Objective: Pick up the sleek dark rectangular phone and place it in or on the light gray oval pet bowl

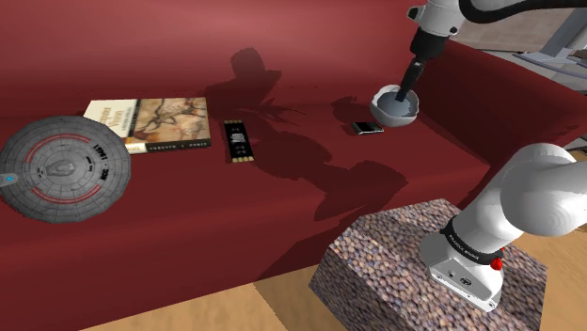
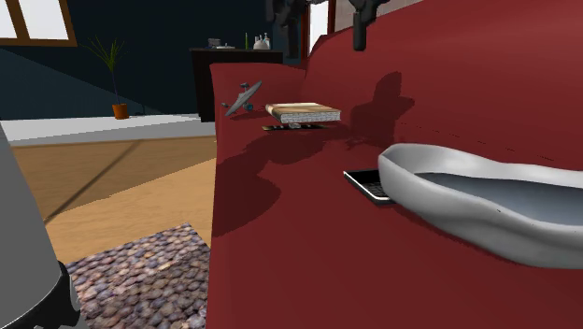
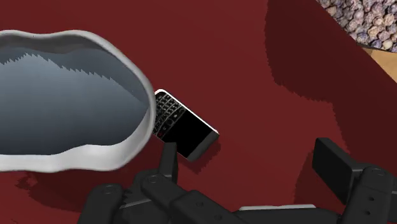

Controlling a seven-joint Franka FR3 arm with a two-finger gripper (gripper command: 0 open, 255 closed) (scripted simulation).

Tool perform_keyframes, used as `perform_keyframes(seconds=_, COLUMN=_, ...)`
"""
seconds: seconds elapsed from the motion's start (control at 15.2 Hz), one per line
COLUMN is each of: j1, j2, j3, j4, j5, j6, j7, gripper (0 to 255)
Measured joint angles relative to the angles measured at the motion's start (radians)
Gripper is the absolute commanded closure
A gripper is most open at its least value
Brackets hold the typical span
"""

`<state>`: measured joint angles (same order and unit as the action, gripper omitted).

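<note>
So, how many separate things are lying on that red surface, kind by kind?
phone: 1
pet bowl: 1
book: 1
saucer-shaped spaceship model: 1
flat black device with gold ends: 1
Total: 5

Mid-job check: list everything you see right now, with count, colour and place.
phone: 1, black, flat on the red surface, right beside the bowl
pet bowl: 1, light grey, below the gripper
book: 1, tan cover, shoulder view's left
remote-like bar: 1, black with gold ends, beside the book
saucer-shaped ship model: 1, grey with red rings, far left
red surface: 1, under all these
potted plant: 1, orange pot, background
stand: 1, pebbled
arm: 1, white
gripper: 1, black, open, over the bowl's edge
</note>
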<state>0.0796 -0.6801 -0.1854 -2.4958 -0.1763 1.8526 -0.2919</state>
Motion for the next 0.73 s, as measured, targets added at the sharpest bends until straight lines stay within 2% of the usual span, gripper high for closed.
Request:
perform_keyframes(seconds=0.46, j1=0.095, j2=0.209, j3=-0.207, j4=-0.013, j5=-0.013, j6=0.215, j7=-0.445, gripper=0)
perform_keyframes(seconds=0.73, j1=0.167, j2=0.366, j3=-0.315, j4=0.012, j5=0.036, j6=0.329, j7=-0.722, gripper=0)
